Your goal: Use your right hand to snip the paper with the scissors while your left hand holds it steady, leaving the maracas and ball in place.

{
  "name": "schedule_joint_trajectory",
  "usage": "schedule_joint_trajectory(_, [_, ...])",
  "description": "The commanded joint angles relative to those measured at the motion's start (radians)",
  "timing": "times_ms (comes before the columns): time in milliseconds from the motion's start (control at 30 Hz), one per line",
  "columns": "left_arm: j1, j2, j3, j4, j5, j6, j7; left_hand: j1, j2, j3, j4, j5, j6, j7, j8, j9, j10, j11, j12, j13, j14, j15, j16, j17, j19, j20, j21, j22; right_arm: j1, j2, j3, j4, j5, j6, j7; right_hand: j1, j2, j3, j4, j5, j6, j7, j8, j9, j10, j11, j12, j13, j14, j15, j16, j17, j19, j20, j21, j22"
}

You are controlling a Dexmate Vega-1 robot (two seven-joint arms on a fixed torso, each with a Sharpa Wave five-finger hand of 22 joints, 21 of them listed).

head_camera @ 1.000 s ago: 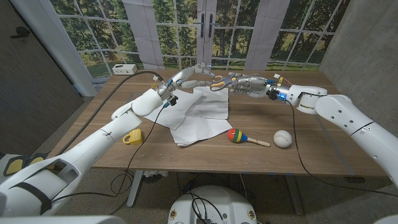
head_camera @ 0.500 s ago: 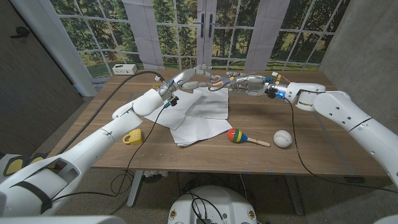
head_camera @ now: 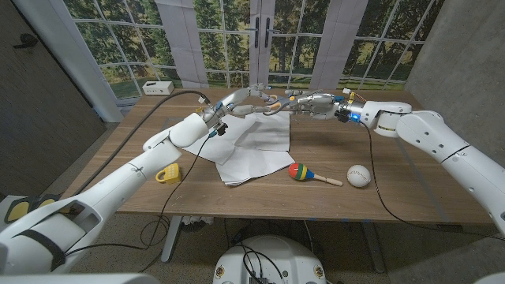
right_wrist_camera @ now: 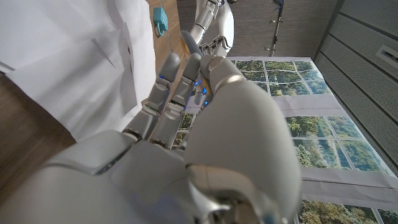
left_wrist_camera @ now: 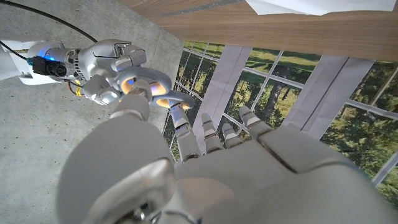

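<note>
From the head view, the left hand and the right hand meet above the far edge of the white paper on the worktop, the right fingers gripping the scissors, with the maraca and ball nearer. The left wrist view shows the scissors' orange-lined handles at the left fingers, whose hold I cannot tell, and the blade end in the right hand. The right wrist view shows the right fingers extended over the paper.

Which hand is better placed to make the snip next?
Left. The right hand grips the scissors' blade end by the paper's far edge, where the left hand is raised at the handles; maraca and ball sit nearer.
</note>
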State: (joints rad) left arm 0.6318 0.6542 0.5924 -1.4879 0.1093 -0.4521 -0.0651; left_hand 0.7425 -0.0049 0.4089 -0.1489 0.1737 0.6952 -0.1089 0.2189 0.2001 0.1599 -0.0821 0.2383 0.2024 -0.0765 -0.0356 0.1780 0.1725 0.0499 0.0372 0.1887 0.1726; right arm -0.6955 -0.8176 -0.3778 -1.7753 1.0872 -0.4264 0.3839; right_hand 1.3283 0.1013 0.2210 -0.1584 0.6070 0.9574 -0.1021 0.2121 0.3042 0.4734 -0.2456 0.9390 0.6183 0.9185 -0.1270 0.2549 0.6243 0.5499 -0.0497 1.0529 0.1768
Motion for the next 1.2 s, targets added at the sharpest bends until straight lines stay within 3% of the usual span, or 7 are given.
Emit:
schedule_joint_trajectory(33, [-0.022,-0.021,0.014,0.018,0.014,-0.022,0.001,0.002,-0.003,-0.005,0.000,0.002,0.008,-0.001,0.005,-0.001,0.011,0.002,0.004,0.002,0.009,-0.015,0.006,0.001,0.004,0.002,0.002,0.000,0.028,0.005,-0.022,0.006,-0.024,-0.007,0.025,0.011,0.001,-0.002,0.002,0.006,0.011,0.003,-0.002,0.006,0.082,0.084,0.004,0.108,0.008,-0.112,-0.004,0.002,-0.003,-0.077,0.006,0.001])
schedule_joint_trajectory(667, [-0.009,-0.004,0.018,-0.011,0.065,0.001,0.019,0.009,-0.007,-0.018,-0.003,0.001,0.014,-0.002,-0.005,-0.002,0.016,-0.003,0.003,0.002,0.012,-0.024,0.006,0.001,0.010,-0.005,0.003,0.000,0.044,0.002,-0.033,0.002,-0.061,0.012,0.044,0.012,0.002,-0.002,0.003,0.008,0.008,0.004,-0.005,0.008,0.085,0.092,0.002,0.106,0.011,-0.112,-0.010,0.002,-0.005,-0.078,0.014,0.000])
schedule_joint_trajectory(1200, [0.004,0.004,0.014,-0.024,0.062,0.005,0.022,0.014,-0.006,-0.037,-0.001,0.002,0.017,0.002,-0.016,-0.002,0.016,-0.005,0.000,0.002,0.014,-0.025,0.005,0.001,0.013,-0.005,0.003,0.001,0.023,-0.002,-0.019,-0.026,-0.037,0.007,0.031,0.013,0.002,-0.003,0.003,0.009,0.008,0.005,-0.005,0.010,0.089,0.094,0.001,0.104,0.014,-0.112,-0.014,0.002,-0.005,-0.077,0.021,0.000])
